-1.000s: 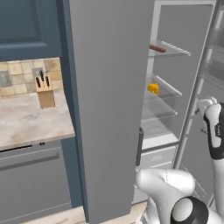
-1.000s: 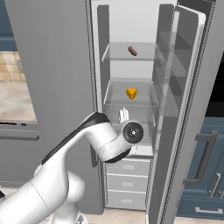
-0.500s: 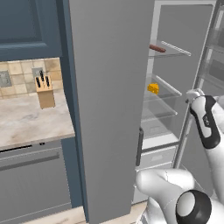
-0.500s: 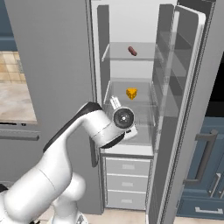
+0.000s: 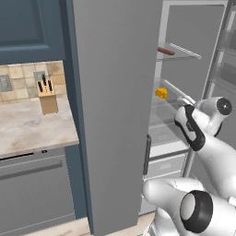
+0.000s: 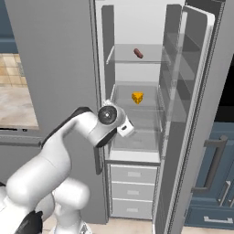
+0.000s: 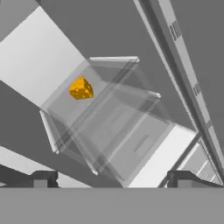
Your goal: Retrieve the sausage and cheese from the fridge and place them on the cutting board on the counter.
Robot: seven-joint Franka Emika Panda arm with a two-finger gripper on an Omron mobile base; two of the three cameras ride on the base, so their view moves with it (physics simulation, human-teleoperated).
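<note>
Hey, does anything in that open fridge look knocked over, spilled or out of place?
Nothing stands out. The sausage lies on the upper glass shelf and the cheese sits on the shelf below, both well apart. The shelves look level and unspilled. The hand is open, in front of the fridge, holding nothing.

cheese (image 7: pixel 81 89) lies on a glass shelf (image 7: pixel 114 114), gripper (image 7: pixel 111 178) wide apart.

fridge (image 6: pixel 192 114) right door swung wide, shelf around cheese (image 6: pixel 137 97) bare, left door shut

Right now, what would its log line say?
hand: open, empty | cheese: middle fridge shelf | sausage: upper shelf | fridge: door open
</note>
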